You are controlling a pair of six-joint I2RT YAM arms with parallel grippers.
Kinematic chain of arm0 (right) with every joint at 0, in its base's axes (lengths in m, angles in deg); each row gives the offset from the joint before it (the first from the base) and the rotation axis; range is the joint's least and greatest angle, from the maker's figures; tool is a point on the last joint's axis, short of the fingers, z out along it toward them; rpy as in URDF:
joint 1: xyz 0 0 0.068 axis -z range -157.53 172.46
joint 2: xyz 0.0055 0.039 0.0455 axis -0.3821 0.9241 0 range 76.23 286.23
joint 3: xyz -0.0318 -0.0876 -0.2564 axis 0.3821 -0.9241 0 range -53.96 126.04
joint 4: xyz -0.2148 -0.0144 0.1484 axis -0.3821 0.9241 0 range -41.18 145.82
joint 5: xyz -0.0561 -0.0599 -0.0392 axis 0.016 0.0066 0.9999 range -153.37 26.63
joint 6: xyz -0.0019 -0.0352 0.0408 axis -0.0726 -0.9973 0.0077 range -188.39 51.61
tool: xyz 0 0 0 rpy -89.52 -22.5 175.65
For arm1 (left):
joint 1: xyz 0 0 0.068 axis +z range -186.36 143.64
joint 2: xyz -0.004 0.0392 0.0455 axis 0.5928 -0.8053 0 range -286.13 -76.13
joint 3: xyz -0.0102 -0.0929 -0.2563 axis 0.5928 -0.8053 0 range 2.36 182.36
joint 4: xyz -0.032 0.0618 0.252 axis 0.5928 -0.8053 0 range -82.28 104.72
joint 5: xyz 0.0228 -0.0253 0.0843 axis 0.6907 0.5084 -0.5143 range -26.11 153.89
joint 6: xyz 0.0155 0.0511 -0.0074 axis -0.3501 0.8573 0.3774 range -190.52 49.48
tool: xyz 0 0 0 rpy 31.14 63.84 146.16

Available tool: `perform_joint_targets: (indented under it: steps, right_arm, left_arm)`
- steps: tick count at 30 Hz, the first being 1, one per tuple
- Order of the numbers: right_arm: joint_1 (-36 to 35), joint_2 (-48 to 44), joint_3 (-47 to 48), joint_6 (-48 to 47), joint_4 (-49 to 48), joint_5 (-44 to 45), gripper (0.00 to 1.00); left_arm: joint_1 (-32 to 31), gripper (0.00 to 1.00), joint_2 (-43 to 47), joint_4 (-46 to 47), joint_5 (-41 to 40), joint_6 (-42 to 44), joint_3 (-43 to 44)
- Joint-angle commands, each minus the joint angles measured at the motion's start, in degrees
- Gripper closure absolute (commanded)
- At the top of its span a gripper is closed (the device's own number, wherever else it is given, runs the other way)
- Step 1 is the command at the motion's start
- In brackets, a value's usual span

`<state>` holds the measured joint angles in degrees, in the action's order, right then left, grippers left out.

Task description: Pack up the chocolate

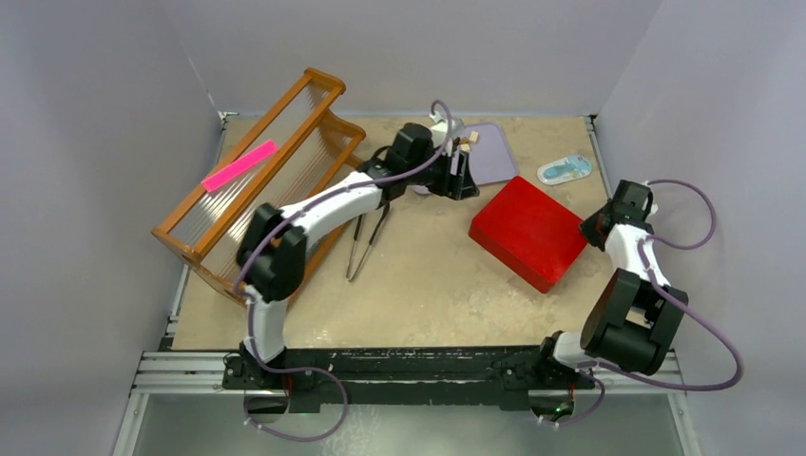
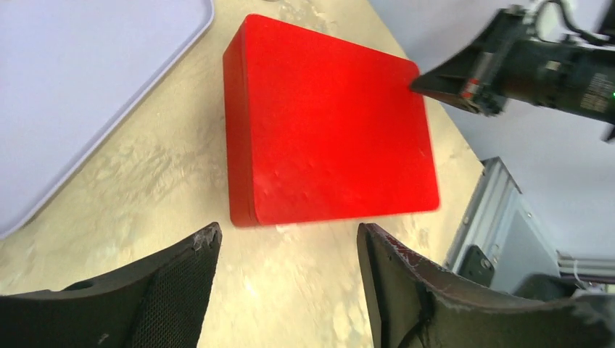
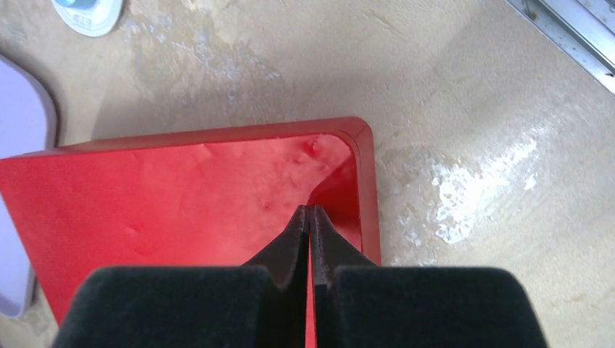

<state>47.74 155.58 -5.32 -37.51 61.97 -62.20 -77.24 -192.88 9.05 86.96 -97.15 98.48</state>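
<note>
Jaws pressed together on thin red cover, right gripper [image 3: 310,212] hangs over corner of red box [image 3: 167,196]; left gripper [image 2: 288,233] gapes wide, empty, nr lavender tray [image 2: 72,87] on tan table [image 2: 174,181].

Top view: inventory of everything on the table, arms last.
rack: 1, orange-brown frame with clear panels, left side
strip: 1, pink, lying on the rack
tongs: 1, dark metal, on the table beside the rack
tray: 1, lavender, far centre
tan bits: a couple, on the tray; possibly chocolate, too small to tell
oval item: 1, blue-white, right of the tray
red box: 1, right of centre
left gripper: black, jaws open, near the tray
right gripper: black, jaws shut, at the box's corner
</note>
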Motion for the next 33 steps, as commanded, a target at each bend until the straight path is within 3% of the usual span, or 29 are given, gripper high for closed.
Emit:
perform_joint_targets:
  steps: [1, 6, 10, 16, 20, 27, 33]
  right_arm:
    - [-3.0, -2.66, 5.01, -1.26, 6.68, 4.92, 1.0]
    - [-9.75, -6.59, 5.61, -3.14, -4.48, -5.77, 1.0]
    - [-14.89, -2.44, 8.22, -5.13, -9.85, -10.6, 1.0]
    - [-17.07, 5.28, 12.46, -5.97, -14.73, -12.65, 1.0]
    - [-17.73, 12.13, 15.73, -5.87, -15.0, -13.86, 1.0]
    - [-21.06, 22.62, 18.92, -7.15, -6.01, -8.39, 1.0]
    - [-21.24, 18.75, 21.02, -7.97, -1.69, -5.56, 1.0]
  left_arm:
    - [0.45, 0.29, 15.64, -5.93, -1.57, 1.23, -7.38]
    - [0.45, 0.21, 31.77, -9.98, -3.74, 3.25, -18.61]
    - [0.38, 0.17, 44.23, -9.26, -7.57, 6.86, -27.25]
    - [0.45, 0.12, 58.43, -8.25, -11.99, 10.59, -37.65]
    - [0.38, 0.03, 63.41, -5.62, -16.03, 10.64, -43.73]
    - [0.45, 0.02, 65.9, -8.47, -19.94, 13.0, -41.48]
    - [0.45, 0.0, 67.31, -9.69, -21.74, 14.31, -41.56]
